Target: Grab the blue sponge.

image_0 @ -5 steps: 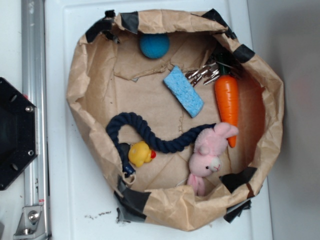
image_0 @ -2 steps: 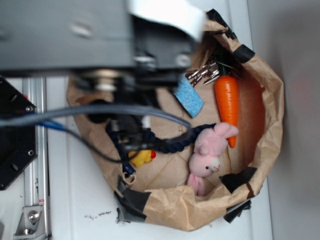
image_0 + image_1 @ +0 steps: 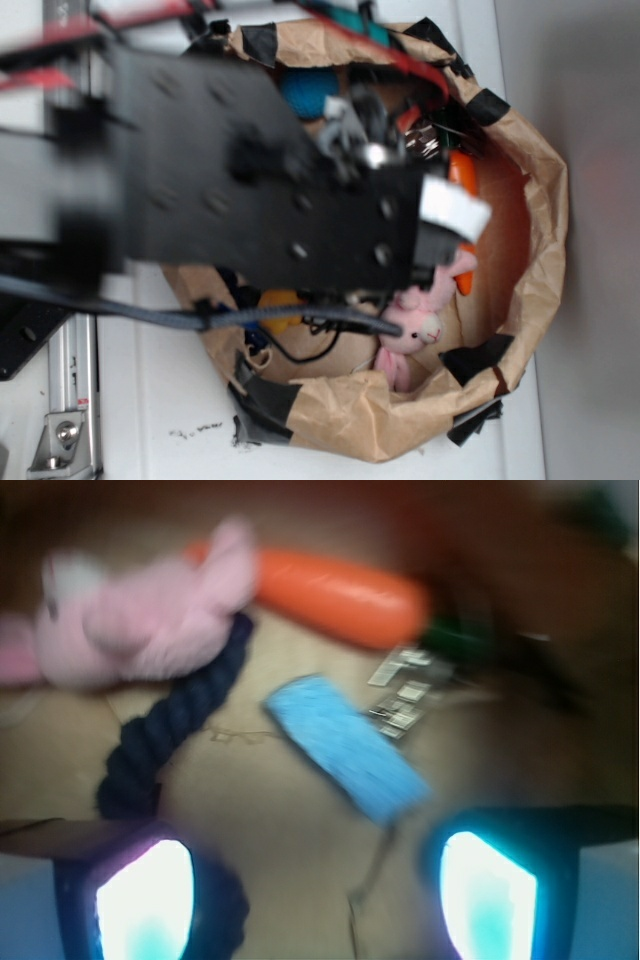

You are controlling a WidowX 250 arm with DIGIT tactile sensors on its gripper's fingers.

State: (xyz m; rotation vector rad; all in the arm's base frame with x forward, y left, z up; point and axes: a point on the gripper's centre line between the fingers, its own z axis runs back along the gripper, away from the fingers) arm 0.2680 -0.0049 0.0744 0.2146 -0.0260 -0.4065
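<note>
While we are looking through the wrist camera, we are seeing the blue sponge (image 3: 345,746) lying flat on the brown paper floor, a pale sky-blue oblong block with a grainy, porous face, slanting from upper left to lower right. It is sitting free, with nothing touching its long sides. Our gripper (image 3: 315,890) is hovering with its fingers (image 3: 145,900) spread apart at the bottom of that view, glowing pads on either side, and the sponge's lower end is lying between and just above them, untouched.

Just beside the sponge's upper right side we are seeing silvery foil strips (image 3: 403,694), and beyond them the orange carrot (image 3: 335,593) lying along the far edge. The pink plush rabbit (image 3: 140,615) is resting at the upper left, touching the navy rope (image 3: 165,735) that is running down toward the left finger. Bare paper is lying open between rope and sponge.

From the exterior view, our blurred black arm (image 3: 250,190) is covering most of the paper-lined basket (image 3: 540,230), hiding the sponge. The basket's crumpled wall is rising close around the right and lower sides, and it is sitting on the white tabletop (image 3: 160,400).
</note>
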